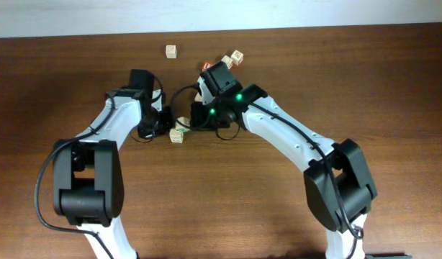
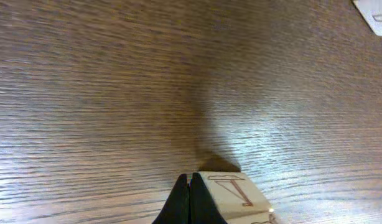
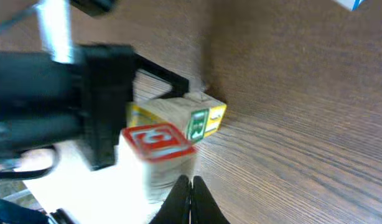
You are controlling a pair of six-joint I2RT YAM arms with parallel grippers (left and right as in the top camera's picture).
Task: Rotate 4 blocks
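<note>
Both arms meet over a pair of pale-wood blocks [image 1: 179, 134] near the table's middle. My left gripper [image 2: 190, 185] is shut and empty, its tips against the left side of a block with a brown-red letter [image 2: 233, 191]. My right gripper [image 3: 190, 186] is also shut and empty, its tips right next to a block with a red letter on top [image 3: 157, 142]. A second block with green and yellow faces [image 3: 197, 121] sits just behind that one. From overhead, the left gripper [image 1: 163, 124] and right gripper [image 1: 198, 119] flank the pair. More blocks lie farther back [image 1: 170, 51], [image 1: 237, 57].
The left arm's black body [image 3: 60, 93] fills the left of the right wrist view, close to the blocks. Another block [image 1: 227, 62] sits by the right arm's wrist at the back. The table's far edge [image 1: 314, 29] meets a pale wall.
</note>
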